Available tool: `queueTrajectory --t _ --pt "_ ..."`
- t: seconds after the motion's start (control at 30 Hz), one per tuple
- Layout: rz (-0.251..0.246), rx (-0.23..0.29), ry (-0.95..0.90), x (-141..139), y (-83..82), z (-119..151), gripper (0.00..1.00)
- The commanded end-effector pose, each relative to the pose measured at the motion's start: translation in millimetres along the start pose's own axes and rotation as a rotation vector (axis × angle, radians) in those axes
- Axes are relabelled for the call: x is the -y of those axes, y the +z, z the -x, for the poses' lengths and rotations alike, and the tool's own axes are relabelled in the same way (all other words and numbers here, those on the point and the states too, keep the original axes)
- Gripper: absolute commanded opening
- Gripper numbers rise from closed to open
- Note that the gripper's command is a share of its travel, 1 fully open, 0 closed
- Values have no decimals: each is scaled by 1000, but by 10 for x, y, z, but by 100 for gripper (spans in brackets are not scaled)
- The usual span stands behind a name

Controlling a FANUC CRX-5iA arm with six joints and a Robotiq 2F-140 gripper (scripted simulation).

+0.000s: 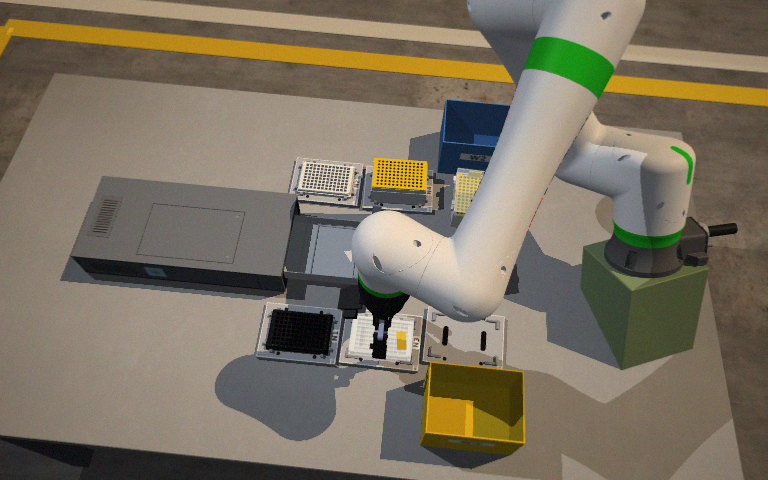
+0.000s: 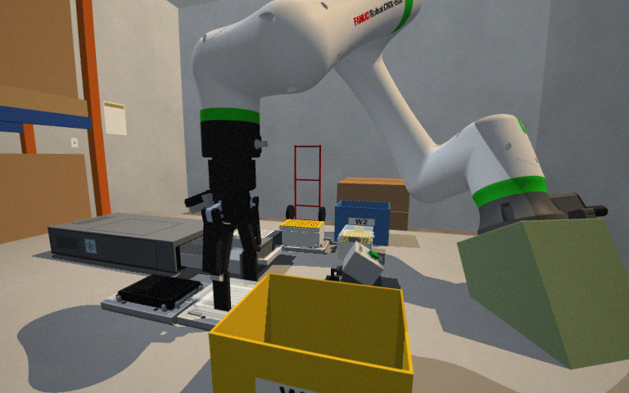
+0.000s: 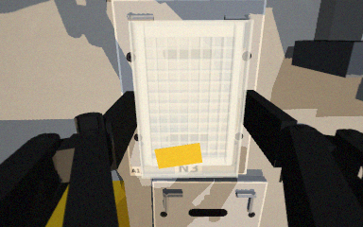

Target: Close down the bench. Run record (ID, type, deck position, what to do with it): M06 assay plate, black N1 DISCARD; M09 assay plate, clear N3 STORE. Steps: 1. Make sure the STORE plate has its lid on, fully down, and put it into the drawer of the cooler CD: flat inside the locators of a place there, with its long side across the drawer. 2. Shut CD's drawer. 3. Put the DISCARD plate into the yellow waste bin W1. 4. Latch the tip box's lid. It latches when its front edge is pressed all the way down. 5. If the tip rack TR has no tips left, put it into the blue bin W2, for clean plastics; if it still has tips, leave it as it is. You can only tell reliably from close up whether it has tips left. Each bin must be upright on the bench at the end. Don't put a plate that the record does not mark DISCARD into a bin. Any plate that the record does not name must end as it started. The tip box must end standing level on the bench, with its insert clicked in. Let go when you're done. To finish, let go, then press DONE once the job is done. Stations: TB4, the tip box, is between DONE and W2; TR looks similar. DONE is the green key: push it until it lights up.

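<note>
The clear assay plate with a yellow label lies in the nest marked N3, and a pale lid seems to cover it. It fills the middle of the wrist view (image 3: 190, 96). My gripper (image 3: 189, 106) points straight down over it, and the two black fingers are shut on the plate's long sides (image 2: 234, 280). The black assay plate (image 1: 299, 331) sits in nest N1 just to the left. The cooler (image 1: 186, 231) stands behind, with its drawer (image 1: 323, 249) pulled open and partly hidden by my arm.
The yellow bin (image 1: 472, 407) stands upright at the front right, beside an empty nest (image 1: 464, 339). The blue bin W2 (image 1: 474, 133) stands at the back. A white rack (image 1: 325, 178), an orange-topped rack (image 1: 399, 178) and a tip box (image 1: 468, 190) line the back row.
</note>
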State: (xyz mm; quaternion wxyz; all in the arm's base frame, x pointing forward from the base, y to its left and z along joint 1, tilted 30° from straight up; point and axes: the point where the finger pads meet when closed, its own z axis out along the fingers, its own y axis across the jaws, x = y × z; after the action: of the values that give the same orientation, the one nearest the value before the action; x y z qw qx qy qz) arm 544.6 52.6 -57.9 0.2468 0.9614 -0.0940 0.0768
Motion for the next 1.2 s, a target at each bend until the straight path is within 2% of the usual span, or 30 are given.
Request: queueTrajectory --t 0.0,1.17 --pt "-1 -2 0 4 0 -6 10" --pt "-1 -2 0 4 34 -6 10"
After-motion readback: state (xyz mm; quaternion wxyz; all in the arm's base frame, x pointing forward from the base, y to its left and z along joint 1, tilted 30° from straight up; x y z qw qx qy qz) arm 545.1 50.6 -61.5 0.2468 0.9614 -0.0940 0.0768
